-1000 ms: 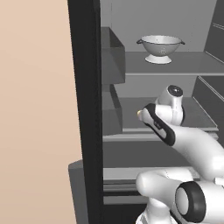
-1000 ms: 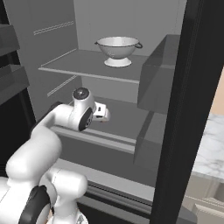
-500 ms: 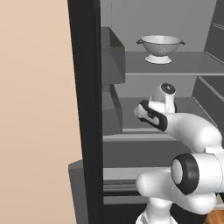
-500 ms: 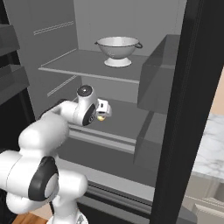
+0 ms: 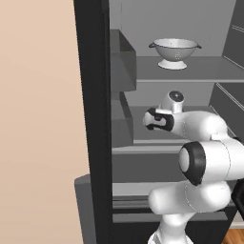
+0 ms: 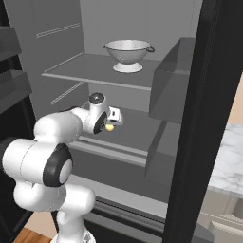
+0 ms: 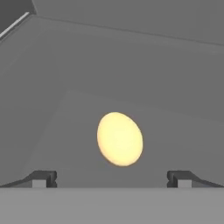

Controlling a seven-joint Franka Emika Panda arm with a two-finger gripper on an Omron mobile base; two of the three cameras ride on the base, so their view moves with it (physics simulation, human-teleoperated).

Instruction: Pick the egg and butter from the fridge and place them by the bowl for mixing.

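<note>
While the egg (image 7: pixel 120 139) lies on the fridge (image 6: pixel 199 118) shelf's middle, the gripper (image 7: pixel 111 178) hangs wide open before it; smooth and fragile, it likely wants a gentle grip across its middle.

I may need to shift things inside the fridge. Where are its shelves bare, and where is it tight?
The upper shelf is bare to either side of the white colander. The middle shelf lies bare between the egg and the side bin. It is tight around the egg, which sits centred ahead of the open jaws of the gripper.
</note>
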